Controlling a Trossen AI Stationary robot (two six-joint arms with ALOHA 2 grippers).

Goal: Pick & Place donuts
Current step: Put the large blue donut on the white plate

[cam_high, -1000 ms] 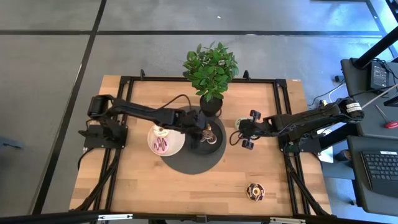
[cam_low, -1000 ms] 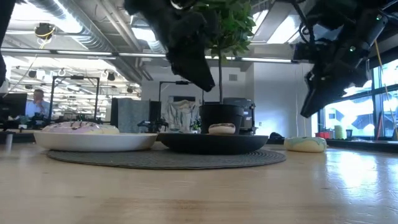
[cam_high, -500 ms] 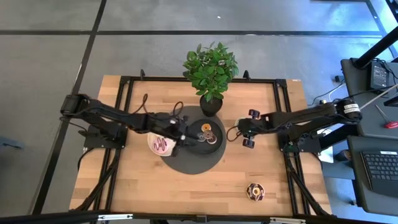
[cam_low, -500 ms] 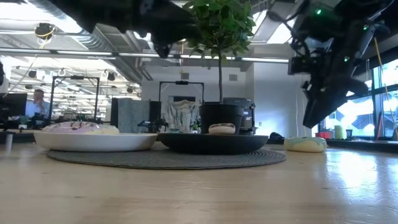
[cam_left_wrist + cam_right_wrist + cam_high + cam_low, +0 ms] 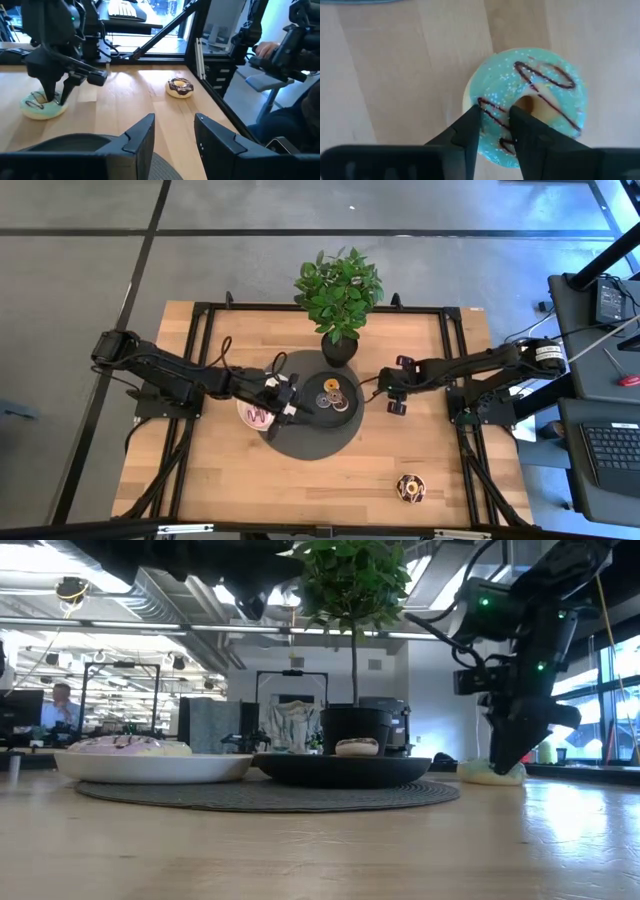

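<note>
Directly beneath the right gripper (image 5: 495, 127) lay a green-iced donut (image 5: 530, 100) with dark drizzle, flat on the bare wood. We saw the two fingers narrowly parted and pointing down over its icing, one fingertip (image 5: 520, 117) near the hole, so we judged they were set to pinch one side of the ring; nothing was yet held. Beyond that gripper, toward the table's middle, sat the black plate (image 5: 350, 406) with small donuts (image 5: 332, 394) on it, atop a round grey mat (image 5: 312, 442). Just past it the left gripper (image 5: 296, 408) hovered with its fingers apart and empty, between that plate and the white plate (image 5: 247, 402) carrying a cream donut with purple drizzle (image 5: 259, 416). Well apart from both grippers, a chocolate donut (image 5: 410, 487) waited near the table's front edge.
</note>
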